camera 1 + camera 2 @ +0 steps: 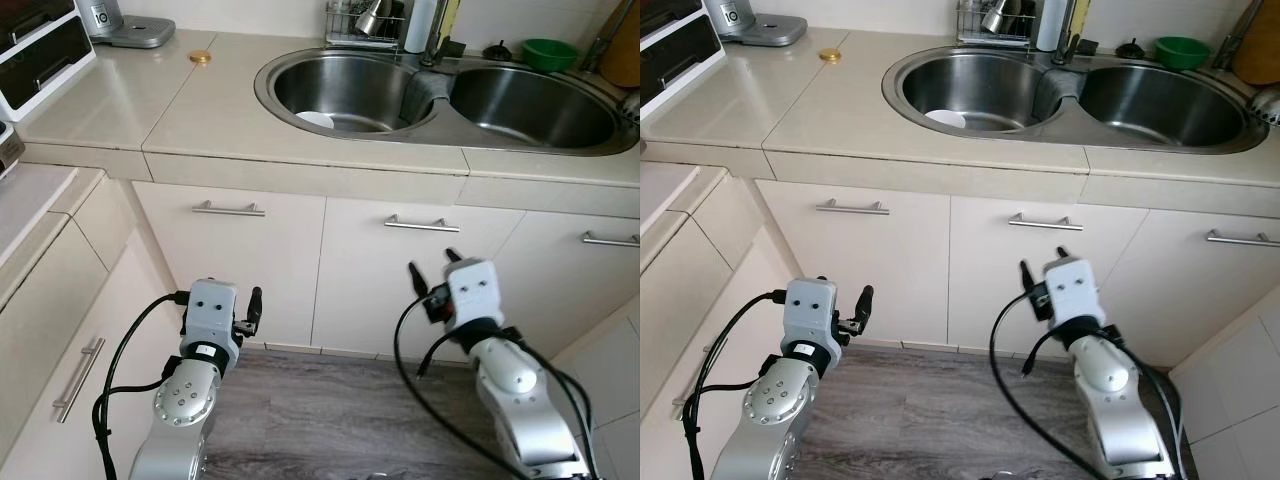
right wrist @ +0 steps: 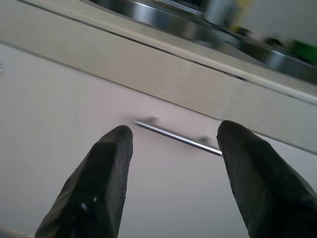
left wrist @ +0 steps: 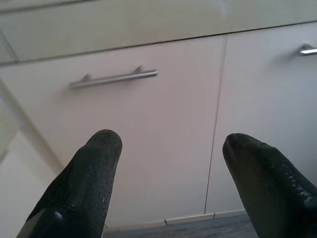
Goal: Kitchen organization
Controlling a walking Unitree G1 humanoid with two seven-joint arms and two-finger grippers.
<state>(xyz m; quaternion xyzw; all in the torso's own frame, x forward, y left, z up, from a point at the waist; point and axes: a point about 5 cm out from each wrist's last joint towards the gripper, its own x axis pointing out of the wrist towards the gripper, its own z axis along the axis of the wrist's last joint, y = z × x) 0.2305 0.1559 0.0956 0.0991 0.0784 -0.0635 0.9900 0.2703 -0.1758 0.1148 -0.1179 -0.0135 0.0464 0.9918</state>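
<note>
At the far left of the beige counter (image 1: 230,110) we see a white appliance with dark drawers (image 1: 40,45) and the grey base of a machine (image 1: 135,30), then a small gold lid (image 1: 201,58) lying alone on the worktop. Below, our left gripper (image 3: 168,168) hangs low in front of the cream cupboard door (image 1: 240,265), its two black fingers (image 3: 84,183) spread apart and holding nothing, pointed under that door's steel bar handle (image 3: 114,78). To the right sits the steel double sink (image 1: 440,95), shiny and round-cornered, with a white plate (image 1: 318,119) in its left bowl, a dish rack (image 1: 365,25) behind it and a green bowl (image 1: 549,52) at the back right. Our right gripper (image 2: 173,168) faces the middle door's handle (image 2: 178,136), fingers (image 2: 99,183) also apart and empty.
</note>
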